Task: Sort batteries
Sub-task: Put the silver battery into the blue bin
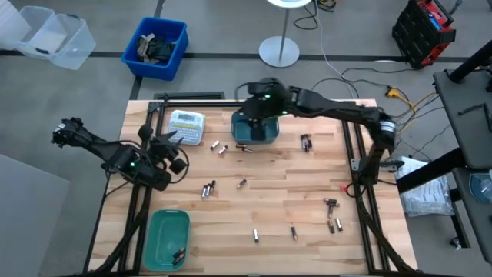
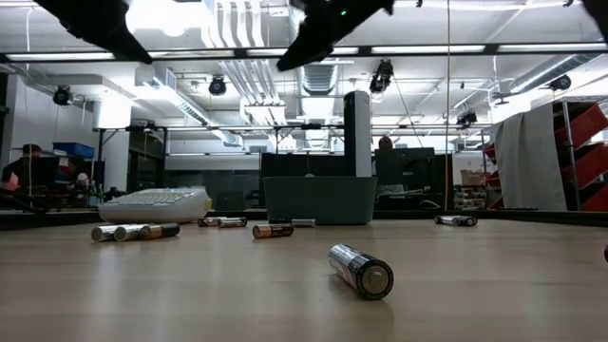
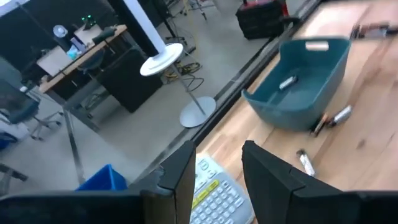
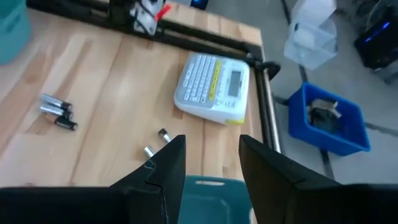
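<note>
Right up close in the low view, one battery [image 2: 362, 270] lies on its side on the bench [image 1: 277, 192], its metal end turned our way. Behind it, a small row of batteries [image 2: 135, 231] sits in front of the white label maker [image 2: 157, 203], and a few more rest just before the teal bin [image 2: 319, 199] at the bench's far edge.

From above, the right pincer [image 4: 205, 158] hangs directly over that far teal bin [image 1: 254, 131], its fingers apart with nothing between them. The right wrist view looks past those fingers to the bin's rim just below, the label maker [image 4: 213, 88] beyond it, and a loose cluster of batteries [image 4: 57, 110] on the wood.

The left pincer [image 3: 217, 171] sits over the left side of the bench near the label maker [image 1: 186, 127], fingers also spread and empty. Its own camera looks across to the far bin [image 3: 300, 85], which has a battery lying inside and a few more on the bench beside it.

Batteries are scattered across the bench: a pair near the middle [image 1: 207, 188], others toward the right front corner [image 1: 334, 223]. A second teal bin [image 1: 166, 238] at the left front corner holds a couple in its corner.
</note>
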`<state>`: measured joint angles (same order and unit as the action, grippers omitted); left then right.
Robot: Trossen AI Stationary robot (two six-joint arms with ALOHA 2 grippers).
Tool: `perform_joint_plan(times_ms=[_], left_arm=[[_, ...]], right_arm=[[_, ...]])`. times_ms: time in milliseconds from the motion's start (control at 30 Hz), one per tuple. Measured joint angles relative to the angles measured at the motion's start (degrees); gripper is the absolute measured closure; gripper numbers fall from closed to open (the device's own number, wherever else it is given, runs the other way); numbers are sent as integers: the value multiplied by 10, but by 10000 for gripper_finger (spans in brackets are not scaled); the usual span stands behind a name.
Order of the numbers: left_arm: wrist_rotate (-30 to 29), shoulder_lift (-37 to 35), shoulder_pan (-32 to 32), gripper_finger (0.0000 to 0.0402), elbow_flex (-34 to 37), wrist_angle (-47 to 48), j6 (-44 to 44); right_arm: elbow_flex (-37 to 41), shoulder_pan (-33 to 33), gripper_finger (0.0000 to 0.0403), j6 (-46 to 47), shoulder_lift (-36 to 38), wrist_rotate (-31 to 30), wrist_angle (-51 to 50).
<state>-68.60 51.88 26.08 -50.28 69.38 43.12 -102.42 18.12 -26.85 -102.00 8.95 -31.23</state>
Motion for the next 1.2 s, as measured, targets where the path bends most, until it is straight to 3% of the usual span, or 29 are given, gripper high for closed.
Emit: perform_joint_plan(times_ms=[133,367,667,1000,1200], left_arm=[[5,-14,0,288,2,15,-8],[-44,-42,0,288,3,34,-1],[-80,-78,0,288,13,72,0],[-85,-86,0,288,14,79,0],[-85,-86,0,288,14,78,0]], right_arm=[[-80,0,255,-11,-78,0,-24],[-203,-3,246,-16,-201,4,-58],[-301,-14,234,34,-310,-2,-89],[-326,-49,207,71,-357,-58,-102],[-326,-59,192,78,-387,-61,-69]])
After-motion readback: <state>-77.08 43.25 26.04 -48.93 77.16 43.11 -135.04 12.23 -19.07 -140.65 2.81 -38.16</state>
